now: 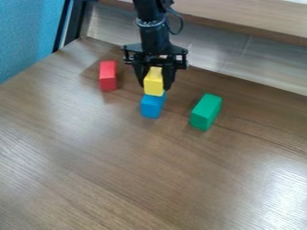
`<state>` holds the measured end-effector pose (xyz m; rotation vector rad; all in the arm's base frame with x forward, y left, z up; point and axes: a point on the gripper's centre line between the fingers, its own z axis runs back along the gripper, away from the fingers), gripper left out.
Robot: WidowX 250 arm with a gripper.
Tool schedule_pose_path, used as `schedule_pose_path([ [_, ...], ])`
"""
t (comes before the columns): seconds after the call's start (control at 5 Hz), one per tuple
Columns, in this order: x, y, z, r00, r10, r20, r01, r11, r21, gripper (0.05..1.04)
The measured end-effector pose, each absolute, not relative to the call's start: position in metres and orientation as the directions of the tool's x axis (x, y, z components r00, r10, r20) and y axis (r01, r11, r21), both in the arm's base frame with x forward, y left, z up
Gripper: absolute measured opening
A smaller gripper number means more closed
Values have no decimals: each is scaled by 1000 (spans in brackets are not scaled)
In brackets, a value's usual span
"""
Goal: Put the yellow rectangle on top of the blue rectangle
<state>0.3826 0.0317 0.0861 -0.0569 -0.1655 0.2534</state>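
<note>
Brown wood on the bench (pixel 138 179) is closest, and the green block (pixel 205 111) is the closest block on it. The robot's black gripper (pixel 155 87) has its jaws on the two sides of the yellow block (pixel 153 81). The jaws are open just as wide as that block, and they are holding it. The yellow block is right over the blue block (pixel 152 106), at its top end. I can't tell if the yellow one sits on the blue one or hangs a tiny bit above it.

The bench has stripy wood lines, and shiny light spots on both sides. Up top, the black arm (pixel 153 33) comes down, with a loopy black wire (pixel 181 23) beside it. Behind the bench is a pale gray board (pixel 221 54), and over that is a light brown wood ledge (pixel 240 20). A bumpy blue wall (pixel 27 36) is in the top left corner, next to a black bar (pixel 62 27).

Count the blocks and you get four: one yellow, one blue, one green and one red block (pixel 108 76). The red one is near the jaws, off to the left in the view. There is one arm.
</note>
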Motion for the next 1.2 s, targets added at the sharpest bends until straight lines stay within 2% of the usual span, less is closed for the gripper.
schedule_pose_path([
  [0.4, 381, 30, 86, 957, 254, 143, -247, 967, -66, 598],
  [0.6, 379, 32, 72, 959, 262, 110, -259, 965, -47, 597],
  [1.2, 386, 36, 68, 958, 265, 114, -262, 964, -40, 597],
])
